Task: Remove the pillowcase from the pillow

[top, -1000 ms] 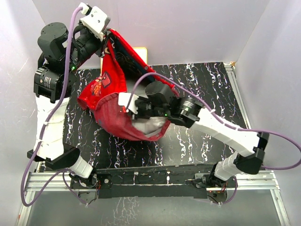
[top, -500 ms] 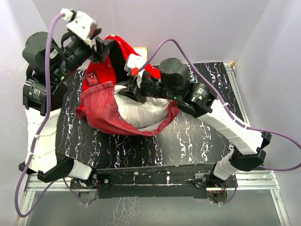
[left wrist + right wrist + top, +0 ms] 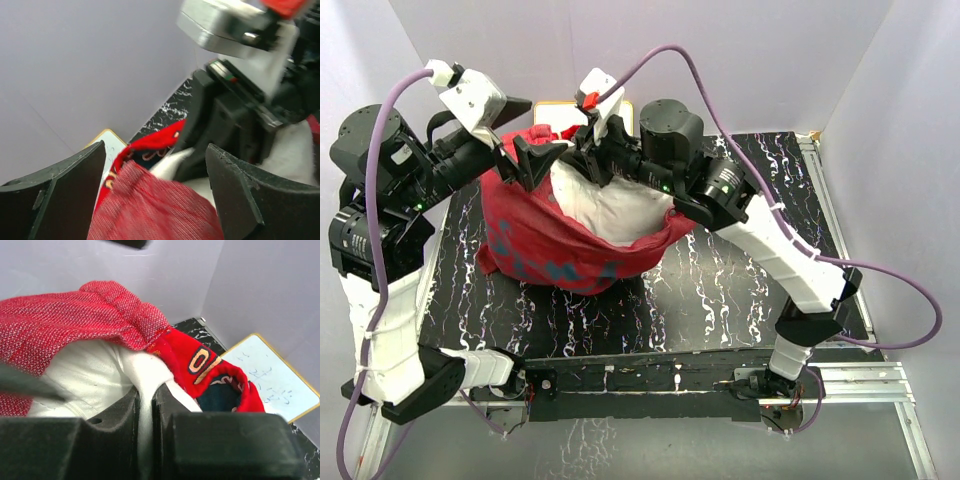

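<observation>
The pillow [image 3: 610, 205] is plump and off-white, and its top end is lifted at the back of the table. My right gripper [image 3: 586, 160] is shut on a pinched fold of its white fabric [image 3: 146, 405]. The red pillowcase [image 3: 545, 250] hangs bunched round the pillow's lower part, dull inside outward, its open rim [image 3: 200, 360] turned down. My left gripper [image 3: 533, 160] stands open just left of the right one. Its fingers [image 3: 65, 195] straddle loose red pillowcase cloth [image 3: 145, 210] without pinching it. The pillow's lower end is hidden inside the case.
A flat white board with a wooden frame [image 3: 270, 385] lies behind the bundle at the back wall. The black marbled table [image 3: 750, 280] stretches to the right and front. Grey walls close in on three sides. Purple cables [image 3: 740, 110] loop over both arms.
My left gripper has opened, let go of the pillowcase and moved toward the front. The right gripper has pulled the pillow up and back, and the case has slid down around it.
</observation>
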Controlling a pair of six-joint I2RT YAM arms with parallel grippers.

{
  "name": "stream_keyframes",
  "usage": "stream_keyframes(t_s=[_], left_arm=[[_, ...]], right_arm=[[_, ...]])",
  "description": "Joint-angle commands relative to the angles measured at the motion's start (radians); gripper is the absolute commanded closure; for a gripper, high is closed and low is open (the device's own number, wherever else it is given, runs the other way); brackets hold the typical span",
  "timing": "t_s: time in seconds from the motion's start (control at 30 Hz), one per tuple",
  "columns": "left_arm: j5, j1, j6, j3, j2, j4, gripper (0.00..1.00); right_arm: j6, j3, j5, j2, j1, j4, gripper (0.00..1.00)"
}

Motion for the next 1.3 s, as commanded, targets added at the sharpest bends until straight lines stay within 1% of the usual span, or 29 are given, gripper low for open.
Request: stream_keyframes(t_s=[0.0, 0.07, 0.13, 0.27, 0.33, 0.4, 0.5, 0.6, 0.7, 0.77, 0.83, 0.9, 1.0, 1.1, 1.17, 1.27], left_arm=[[-0.021, 0.004, 0.031, -0.004, -0.030, -0.095, 0.26], [-0.056, 0.004, 0.064, -0.007, -0.036, -0.130, 0.32], [-0.093, 0.004, 0.100, -0.030, -0.048, -0.157, 0.35], [-0.186, 0.004, 0.155, -0.126, -0.086, -0.128, 0.36], [-0.224, 0.004, 0.162, -0.201, -0.105, -0.064, 0.32], [-0.220, 0.004, 0.152, -0.262, -0.116, 0.004, 0.28], [-0.187, 0.003, 0.081, -0.283, -0.100, 0.102, 0.23], [-0.175, 0.004, 0.053, -0.261, -0.069, 0.155, 0.22], [-0.158, 0.004, 0.046, -0.236, -0.037, 0.144, 0.23], [-0.161, 0.004, 0.043, -0.252, -0.041, 0.148, 0.23], [-0.170, 0.004, 0.050, -0.284, -0.056, 0.156, 0.26], [-0.226, 0.004, 0.072, -0.306, -0.063, 0.156, 0.35], [-0.360, 0.004, 0.145, -0.331, -0.076, 0.145, 0.49], [-0.460, 0.003, 0.213, -0.351, -0.107, 0.146, 0.67], [-0.521, 0.004, 0.246, -0.358, -0.138, 0.175, 0.79], [-0.593, 0.003, 0.308, -0.351, -0.168, 0.219, 0.91]], right_arm=[[0.071, 0.053, 0.093, 0.013, -0.075, 0.130, 0.92], [0.090, 0.051, 0.087, 0.014, -0.102, 0.133, 0.92], [0.107, 0.055, 0.091, 0.045, -0.127, 0.134, 0.92], [0.130, 0.061, 0.065, 0.062, -0.154, 0.140, 0.92], [0.138, 0.050, 0.029, 0.066, -0.154, 0.152, 0.92], [0.159, 0.051, 0.016, 0.076, -0.154, 0.150, 0.92], [0.185, 0.033, -0.001, 0.080, -0.153, 0.147, 0.92], [0.218, -0.012, -0.014, 0.065, -0.153, 0.166, 0.92], [0.240, -0.033, -0.024, 0.053, -0.152, 0.179, 0.92], [0.243, -0.027, -0.029, 0.051, -0.153, 0.177, 0.92], [0.242, -0.022, -0.028, 0.050, -0.153, 0.174, 0.92], [0.239, -0.013, -0.021, 0.048, -0.152, 0.169, 0.92], [0.227, -0.006, -0.001, 0.038, -0.152, 0.160, 0.92], [0.206, -0.005, 0.030, 0.027, -0.154, 0.151, 0.92], [0.197, -0.003, 0.045, 0.026, -0.157, 0.144, 0.92], [0.195, -0.009, 0.053, 0.027, -0.175, 0.132, 0.92]])
